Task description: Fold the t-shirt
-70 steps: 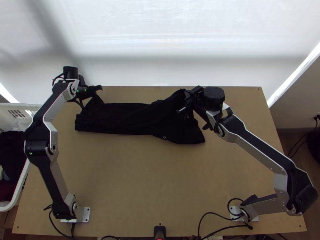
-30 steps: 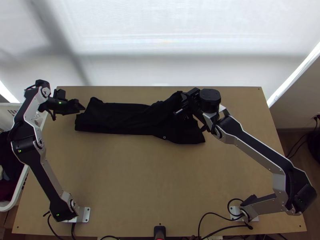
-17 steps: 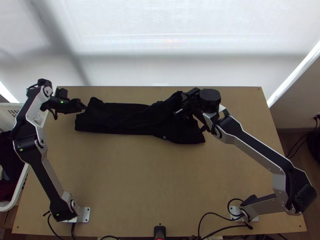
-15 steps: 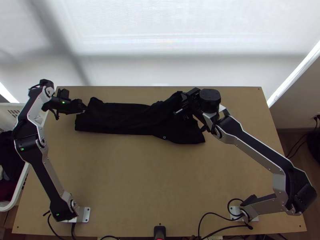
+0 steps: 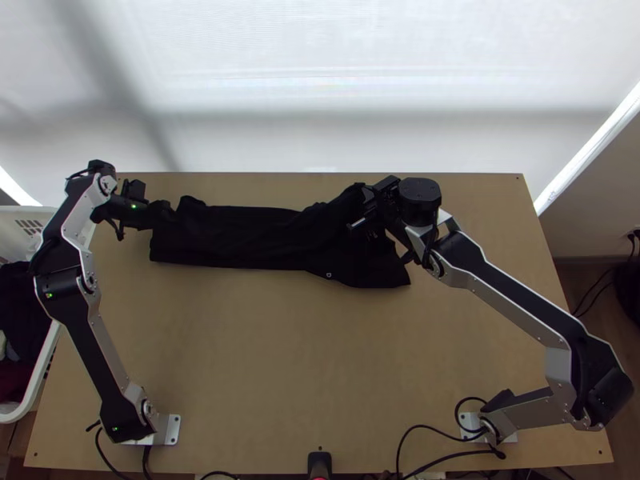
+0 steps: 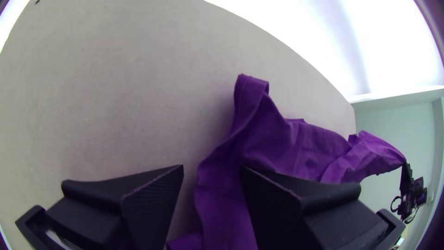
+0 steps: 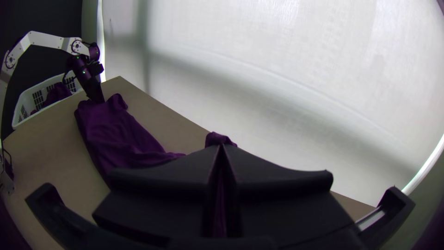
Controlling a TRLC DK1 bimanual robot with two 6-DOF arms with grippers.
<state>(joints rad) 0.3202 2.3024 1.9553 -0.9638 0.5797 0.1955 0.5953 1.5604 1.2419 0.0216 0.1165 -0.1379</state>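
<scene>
Two grippers are at the dark t-shirt (image 5: 240, 240), which lies as a long, narrow folded band from one to the other and flares below the right one, toward the table's near edge. The left gripper (image 5: 167, 213) has its fingers wide apart at the band's end, one over the cloth, the other over bare wooden table (image 5: 280, 360). The right gripper (image 5: 369, 210) is pinched nearly together on the shirt, which rises into a peak at its fingertips. Outward from the left gripper stands a white laundry basket (image 5: 20, 224) holding clothes (image 5: 20, 312).
</scene>
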